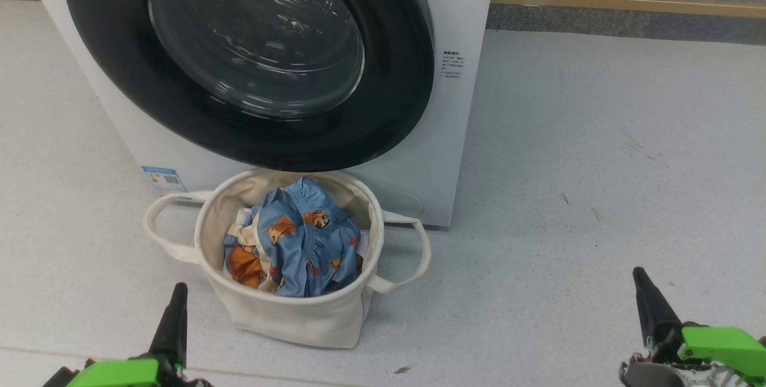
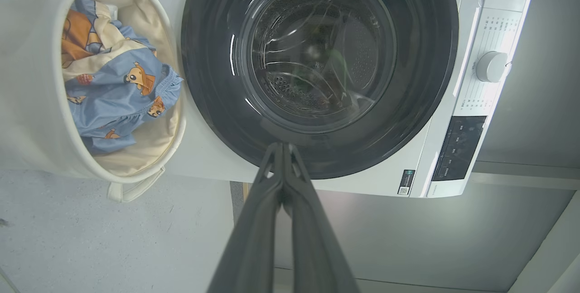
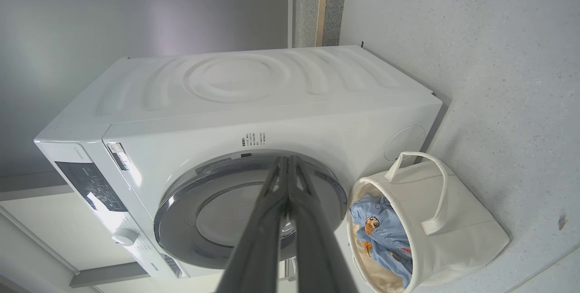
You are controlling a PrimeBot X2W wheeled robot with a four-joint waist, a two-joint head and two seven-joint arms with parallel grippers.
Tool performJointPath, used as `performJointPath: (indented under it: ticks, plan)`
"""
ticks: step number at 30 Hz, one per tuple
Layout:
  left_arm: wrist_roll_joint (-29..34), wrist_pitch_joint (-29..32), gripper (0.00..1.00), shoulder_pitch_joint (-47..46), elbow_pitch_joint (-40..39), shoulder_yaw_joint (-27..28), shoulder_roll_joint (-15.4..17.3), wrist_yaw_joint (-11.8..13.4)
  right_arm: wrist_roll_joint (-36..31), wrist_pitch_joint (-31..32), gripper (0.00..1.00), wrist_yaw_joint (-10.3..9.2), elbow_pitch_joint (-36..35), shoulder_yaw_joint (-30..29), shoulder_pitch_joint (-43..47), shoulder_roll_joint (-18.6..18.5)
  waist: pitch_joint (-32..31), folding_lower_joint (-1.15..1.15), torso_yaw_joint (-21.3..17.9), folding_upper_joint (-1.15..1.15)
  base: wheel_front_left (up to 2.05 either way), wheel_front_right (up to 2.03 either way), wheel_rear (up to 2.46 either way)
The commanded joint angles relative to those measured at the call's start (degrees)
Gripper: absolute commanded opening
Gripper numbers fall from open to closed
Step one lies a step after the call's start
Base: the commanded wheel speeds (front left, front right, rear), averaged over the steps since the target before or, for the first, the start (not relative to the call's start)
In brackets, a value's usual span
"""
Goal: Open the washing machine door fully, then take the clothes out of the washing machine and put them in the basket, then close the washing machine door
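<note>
Looking nearly wrapped up here: door sits flat against the machine, and the clothes are bundled in the basket, which stands on the floor just in front of the machine, below the door. Left gripper is low at the left, fingers pressed together on nothing. Right gripper is low at the right, also together and empty, well apart from the basket.

The worry is the latch. Flush-looking isn't the same as clicked, and I can't tell from here, so a half-caught door could drift open. The basket looks soft and light, so a careless sweep of the nearer left arm could tip it and spill the clothes. Glare on the glass hides part of the drum, so a missed item can't be ruled out.
</note>
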Motion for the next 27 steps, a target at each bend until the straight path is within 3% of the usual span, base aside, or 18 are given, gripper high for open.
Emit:
performJointPath:
  ticks: [1,27]
  plan:
    - [0.1,0.4,0.0,-2.1,-1.5,2.1,0.2,-0.4,-0.2,0.3,0.0,0.02,-1.8,1.0,-2.7,-0.2,0.0,0.0,0.0,0.0,0.0,0.0,0.0]
    - [0.3,0.6,0.0,-2.1,-1.5,2.4,0.0,-0.4,-0.7,0.7,0.0,0.02,-1.8,0.5,-2.8,0.1,0.0,0.0,0.0,0.0,0.0,0.0,0.0]
